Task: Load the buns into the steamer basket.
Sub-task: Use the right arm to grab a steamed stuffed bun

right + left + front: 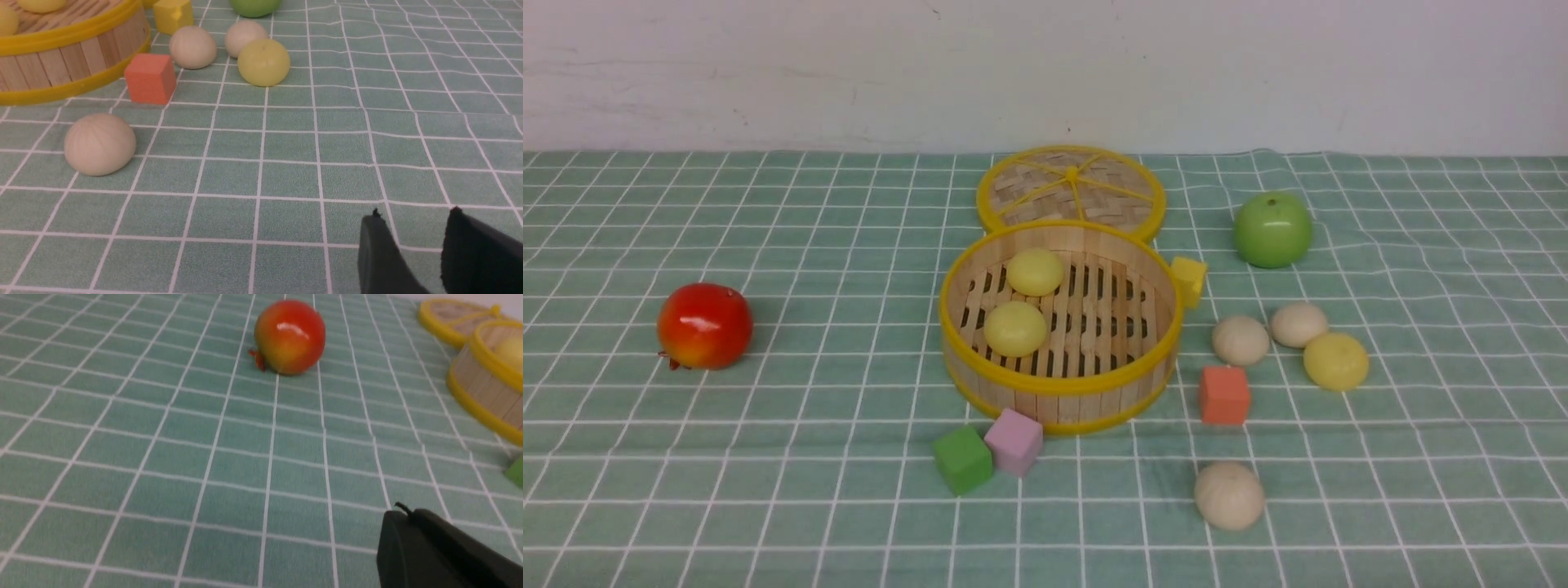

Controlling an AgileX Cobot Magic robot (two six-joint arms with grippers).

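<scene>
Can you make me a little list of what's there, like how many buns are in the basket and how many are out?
Inside steamer basket: two yellow buns
Outside, robot's right: one yellow bun, three cream buns
Lid: flat, behind the basket
Fruit: red pomegranate left, green apple right
Cubes: yellow cube, orange cube, green cube, pink cube
Grippers: left gripper shut, right gripper open, both empty

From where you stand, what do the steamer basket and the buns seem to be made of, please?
Steamer basket: matte pale slats with grain, likely bamboo or wood; yellow rims, probably plastic. Buns: dull, shine-free skin, some faintly ribbed, perhaps moulded foam or plastic.
</scene>
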